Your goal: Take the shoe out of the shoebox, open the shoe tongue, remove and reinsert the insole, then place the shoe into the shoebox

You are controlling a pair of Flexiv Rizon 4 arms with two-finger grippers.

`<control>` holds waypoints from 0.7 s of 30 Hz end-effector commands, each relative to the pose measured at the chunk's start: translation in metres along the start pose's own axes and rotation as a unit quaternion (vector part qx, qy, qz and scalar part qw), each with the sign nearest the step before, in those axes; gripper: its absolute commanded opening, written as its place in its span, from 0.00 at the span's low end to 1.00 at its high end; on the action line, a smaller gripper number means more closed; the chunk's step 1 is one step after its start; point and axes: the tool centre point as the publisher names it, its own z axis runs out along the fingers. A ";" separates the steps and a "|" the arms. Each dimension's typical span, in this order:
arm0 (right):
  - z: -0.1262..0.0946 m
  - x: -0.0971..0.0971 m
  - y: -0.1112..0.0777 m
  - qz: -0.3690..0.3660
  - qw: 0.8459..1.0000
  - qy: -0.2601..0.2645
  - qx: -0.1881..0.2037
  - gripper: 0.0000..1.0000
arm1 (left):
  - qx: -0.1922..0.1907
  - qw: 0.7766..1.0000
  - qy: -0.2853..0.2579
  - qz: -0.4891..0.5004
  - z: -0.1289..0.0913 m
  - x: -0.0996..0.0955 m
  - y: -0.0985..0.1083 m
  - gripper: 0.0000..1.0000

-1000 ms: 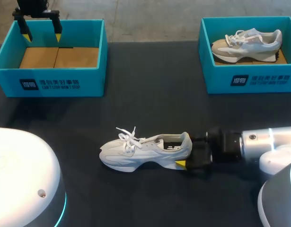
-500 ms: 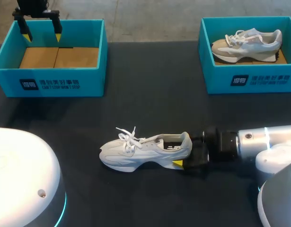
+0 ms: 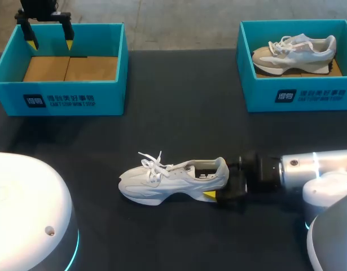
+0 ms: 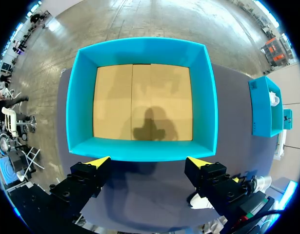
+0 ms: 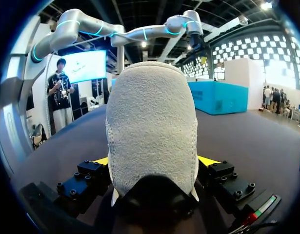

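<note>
Dark tabletop (image 3: 179, 101) from the head cam, with a teal shoebox in each far corner. Both have a white logo and a line of print on the front wall. The left shoebox (image 3: 60, 101) shows only its cardboard floor, and the right shoebox (image 3: 297, 96) has a beige-and-white sneaker (image 3: 294, 53) in it. The white sneaker (image 3: 173, 179) sits on its sole mid-table, outside both boxes, with its toe toward the left. The right arm comes in low and level, and the right gripper (image 3: 224, 182) is at the heel. The left gripper (image 3: 49, 40) hangs over the left box's near wall.

Left wrist cam looks straight down into the left shoebox (image 4: 80, 97), with the left gripper (image 4: 149, 161) spread wide over one wall, holding nothing.

Right wrist cam is filled by the white sneaker (image 5: 152, 131), heel-on. The right gripper (image 5: 153, 160) is spread wide too, with a yellow tip showing just beside the heel on each side, not clamped as far as I can see.
</note>
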 end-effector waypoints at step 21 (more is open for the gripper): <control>0.001 0.001 -0.003 -0.007 1.000 0.013 -0.022 0.00 | 0.000 1.000 0.000 0.000 0.000 0.000 0.000 1.00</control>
